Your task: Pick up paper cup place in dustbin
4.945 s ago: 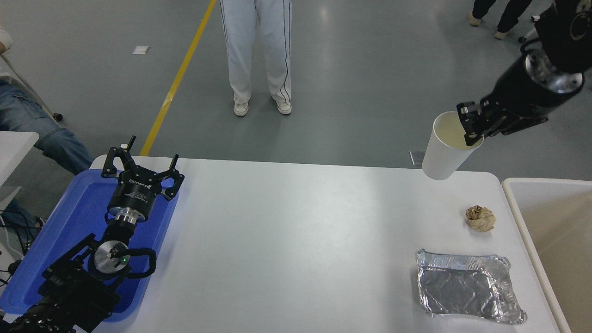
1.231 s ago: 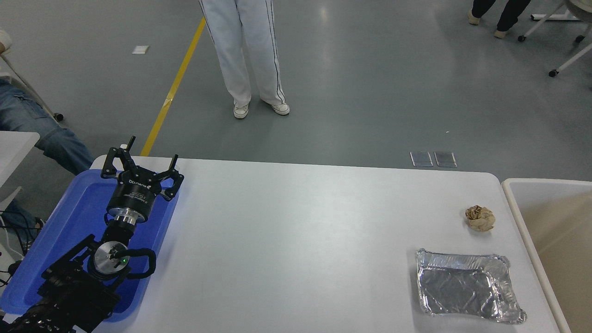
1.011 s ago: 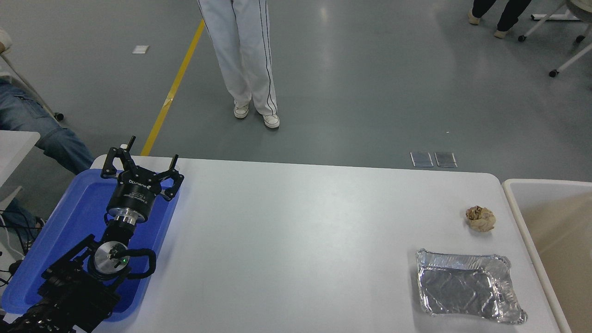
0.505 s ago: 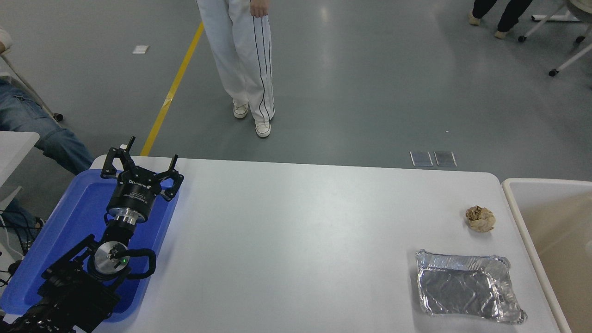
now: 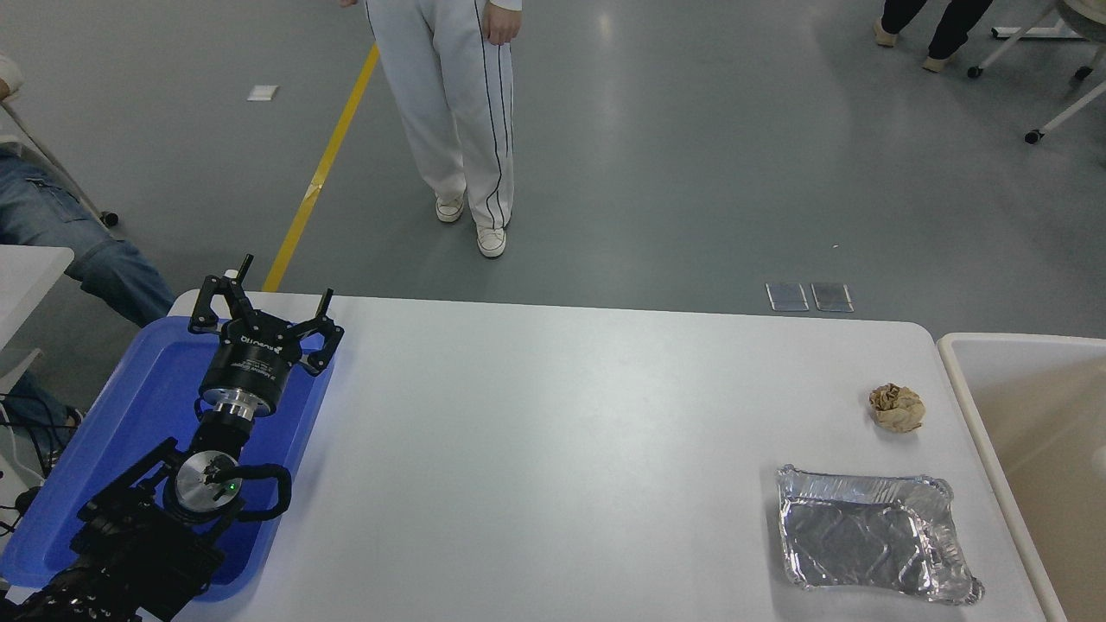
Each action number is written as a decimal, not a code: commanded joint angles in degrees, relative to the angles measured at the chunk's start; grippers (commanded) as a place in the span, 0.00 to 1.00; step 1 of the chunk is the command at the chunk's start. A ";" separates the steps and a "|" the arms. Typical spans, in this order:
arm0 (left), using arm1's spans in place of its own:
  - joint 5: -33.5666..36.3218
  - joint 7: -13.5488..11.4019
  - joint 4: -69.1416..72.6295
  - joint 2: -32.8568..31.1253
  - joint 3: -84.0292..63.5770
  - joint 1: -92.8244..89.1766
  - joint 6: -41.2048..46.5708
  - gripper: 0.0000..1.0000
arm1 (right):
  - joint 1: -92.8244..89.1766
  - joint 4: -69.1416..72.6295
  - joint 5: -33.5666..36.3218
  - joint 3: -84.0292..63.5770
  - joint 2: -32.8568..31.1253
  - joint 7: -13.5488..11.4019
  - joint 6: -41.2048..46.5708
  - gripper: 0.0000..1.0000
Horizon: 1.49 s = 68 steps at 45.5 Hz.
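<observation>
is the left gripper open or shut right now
Open. The left gripper hangs over the blue tray with its black fingers spread apart and nothing between them.

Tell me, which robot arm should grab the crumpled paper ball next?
Probably the right, though it is out of view now. The crumpled brown paper ball lies beside the dustbin at the right end of the table; the left gripper sits open over the blue tray far left.

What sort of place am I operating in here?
Probably an industrial hall or robot test floor: grey coated floor with a yellow lane line, wheeled equipment legs, and people standing around.
</observation>
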 commanded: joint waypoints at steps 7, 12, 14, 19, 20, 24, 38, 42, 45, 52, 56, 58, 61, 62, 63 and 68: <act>-0.01 0.00 -0.02 0.00 0.00 0.00 0.00 1.00 | -0.14 0.27 0.07 0.32 0.09 0.03 -3.38 1.00; -0.01 0.00 -0.02 0.00 0.00 0.00 0.00 1.00 | -0.05 0.27 0.07 0.32 0.09 0.03 -3.38 1.00; 0.08 0.00 0.07 0.00 0.00 0.00 0.00 1.00 | 0.21 0.45 0.07 0.24 0.09 0.03 -3.30 1.00; -0.01 0.00 -0.02 0.00 0.00 0.00 0.00 1.00 | 0.39 0.97 0.07 0.32 0.09 0.03 -3.30 1.00; 0.08 0.00 -0.02 0.00 0.00 0.00 0.00 1.00 | 0.47 0.97 0.07 0.32 0.09 0.03 -3.30 1.00; -0.01 0.00 -0.02 0.00 0.00 0.00 0.00 1.00 | 0.83 1.15 0.07 0.32 0.09 0.03 -3.21 1.00; -0.01 0.00 -0.02 0.00 0.00 0.00 0.00 1.00 | 3.73 16.16 -0.45 -0.20 -7.64 0.03 -2.86 1.00; -0.01 0.00 0.07 0.00 0.00 0.00 0.00 1.00 | 5.48 21.88 -0.98 -0.82 -11.15 0.03 -2.77 1.00; -0.01 0.00 0.07 0.00 0.00 0.00 0.00 1.00 | 6.97 25.40 -0.98 -2.22 -13.09 0.03 -2.51 1.00; 0.08 0.00 -0.02 0.00 0.00 0.00 0.00 1.00 | 12.59 31.64 -0.81 -8.36 -16.43 0.03 -0.66 1.00; -0.01 0.00 0.07 0.00 0.00 0.00 0.00 1.00 | 16.90 34.63 -0.19 -13.64 -17.58 0.03 1.36 1.00; -0.01 0.00 -0.02 0.00 0.00 0.00 0.00 1.00 | 19.18 35.95 -0.10 -16.36 -17.84 0.03 2.59 1.00; -0.01 0.00 -0.02 0.00 0.00 0.00 0.00 1.00 | 22.26 37.27 -0.10 -20.49 -17.93 0.03 4.87 1.00; -0.01 0.00 0.07 0.00 0.00 0.00 0.00 1.00 | 23.23 37.53 -0.10 -21.81 -17.84 0.03 5.57 1.00; -0.01 0.00 0.07 0.00 0.00 0.00 0.00 1.00 | 24.20 37.62 -0.10 -22.87 -17.84 0.03 6.45 1.00; -0.01 0.00 -0.02 0.00 0.00 0.00 0.00 1.00 | 27.72 38.68 -0.10 -25.86 -17.93 0.03 10.50 1.00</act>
